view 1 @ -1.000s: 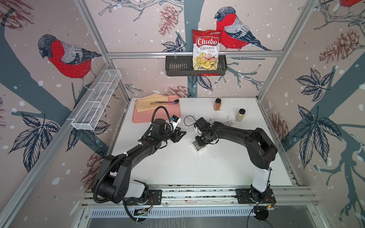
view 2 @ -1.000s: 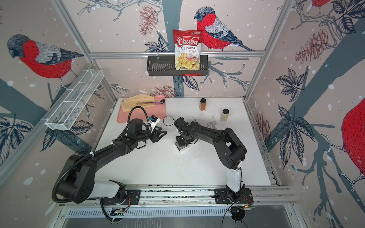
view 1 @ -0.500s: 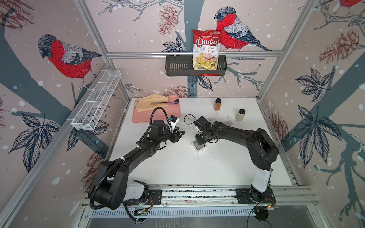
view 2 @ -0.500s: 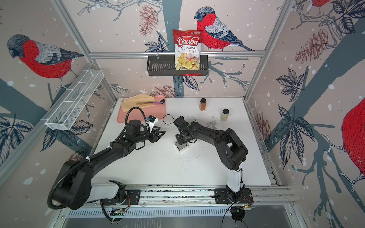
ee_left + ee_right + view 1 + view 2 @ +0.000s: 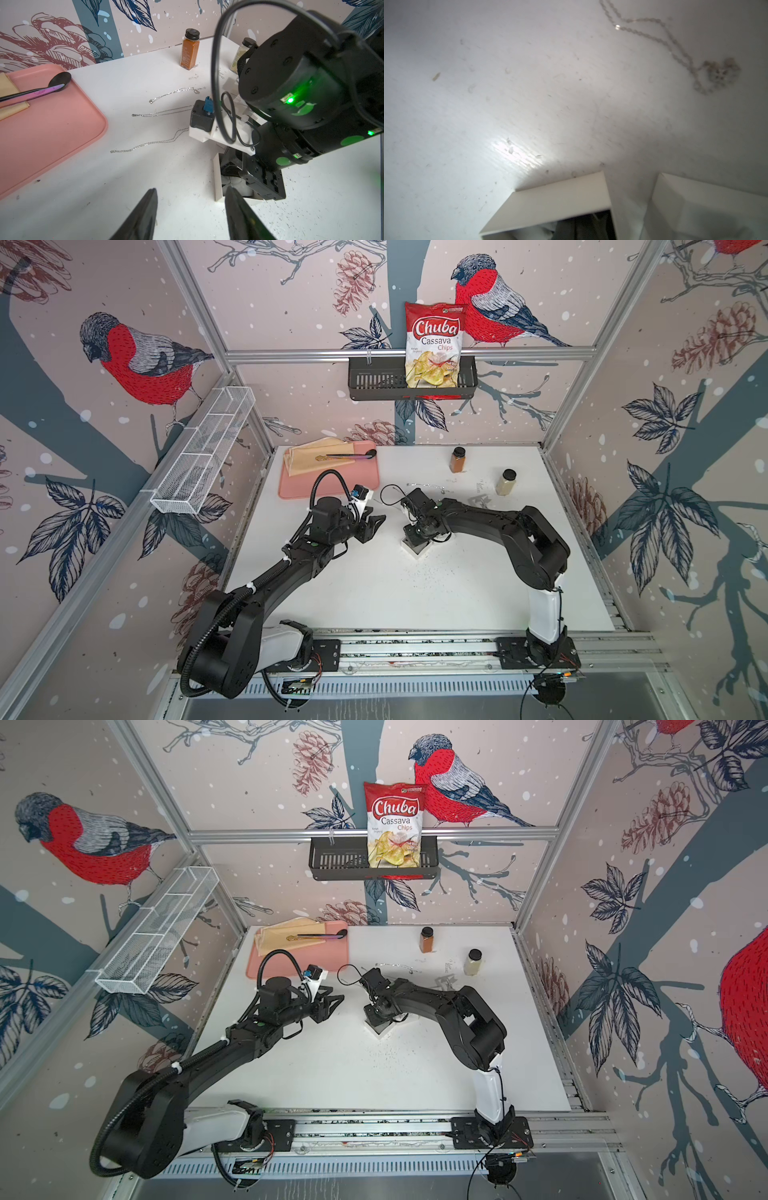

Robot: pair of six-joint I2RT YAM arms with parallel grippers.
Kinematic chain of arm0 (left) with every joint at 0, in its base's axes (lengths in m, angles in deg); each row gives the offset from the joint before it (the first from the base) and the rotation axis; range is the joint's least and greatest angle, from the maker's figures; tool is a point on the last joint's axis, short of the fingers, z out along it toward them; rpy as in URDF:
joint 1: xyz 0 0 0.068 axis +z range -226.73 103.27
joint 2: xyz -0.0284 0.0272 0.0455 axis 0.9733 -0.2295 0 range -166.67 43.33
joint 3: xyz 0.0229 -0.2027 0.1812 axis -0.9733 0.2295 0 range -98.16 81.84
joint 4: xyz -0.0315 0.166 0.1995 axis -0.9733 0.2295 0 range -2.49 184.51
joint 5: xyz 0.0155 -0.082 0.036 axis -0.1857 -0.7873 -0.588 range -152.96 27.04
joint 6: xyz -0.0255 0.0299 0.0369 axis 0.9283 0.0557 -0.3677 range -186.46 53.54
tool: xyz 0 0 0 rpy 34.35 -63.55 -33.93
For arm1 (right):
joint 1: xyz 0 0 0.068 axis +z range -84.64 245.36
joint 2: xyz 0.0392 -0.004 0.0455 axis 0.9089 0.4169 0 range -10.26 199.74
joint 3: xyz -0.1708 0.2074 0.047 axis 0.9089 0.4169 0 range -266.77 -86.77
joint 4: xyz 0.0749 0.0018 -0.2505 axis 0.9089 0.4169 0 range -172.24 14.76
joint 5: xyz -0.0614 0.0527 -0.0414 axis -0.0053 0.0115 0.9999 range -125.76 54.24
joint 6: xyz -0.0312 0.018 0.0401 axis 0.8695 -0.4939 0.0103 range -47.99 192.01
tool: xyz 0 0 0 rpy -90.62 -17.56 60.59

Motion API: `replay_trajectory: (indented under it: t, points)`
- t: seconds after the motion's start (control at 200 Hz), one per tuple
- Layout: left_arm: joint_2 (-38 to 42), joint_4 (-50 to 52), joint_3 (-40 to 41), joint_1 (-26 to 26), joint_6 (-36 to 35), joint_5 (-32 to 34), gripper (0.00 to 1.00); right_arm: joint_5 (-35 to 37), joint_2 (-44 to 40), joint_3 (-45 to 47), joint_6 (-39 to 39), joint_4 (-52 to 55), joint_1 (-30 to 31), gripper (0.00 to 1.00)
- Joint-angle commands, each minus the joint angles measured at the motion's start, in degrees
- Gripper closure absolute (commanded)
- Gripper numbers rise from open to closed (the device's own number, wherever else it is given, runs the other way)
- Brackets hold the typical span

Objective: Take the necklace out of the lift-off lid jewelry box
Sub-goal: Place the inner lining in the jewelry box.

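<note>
Jewelry box (image 5: pixel 409 548), right claw (image 5: pixel 420 533) newly closed inside

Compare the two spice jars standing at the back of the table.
Contents: the orange spice jar holds rust-orange powder, the pale spice jar a whitish one. Place: the orange spice jar stands further back, the pale spice jar further forward and toward the robot's right. Both stand upright with black caps.
</note>
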Motion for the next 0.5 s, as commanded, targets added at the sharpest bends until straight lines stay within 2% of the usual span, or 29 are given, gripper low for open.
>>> replay_trajectory:
  t: [0.0, 0.125, 0.295, 0.495]
  points:
    - [0.65, -3.54, 0.66, 0.04, 0.51, 1.64, 0.44, -7.65, -1.64, 1.11, 6.19, -0.84, 1.49, 0.92]
    - [1.57, -4.59, 1.50, 0.06, 0.83, 2.89, 0.44, -9.38, -3.96, 1.86, 9.93, -0.56, 3.37, 0.90]
    - [2.75, -5.47, 2.36, 0.13, 1.14, 4.04, 0.44, -6.66, -5.15, 2.15, 9.98, 0.72, 3.21, 0.89]
    - [3.34, -6.03, 2.71, 0.15, 1.13, 5.03, 0.44, -9.54, -6.20, 2.25, 9.82, 1.12, 4.60, 0.89]
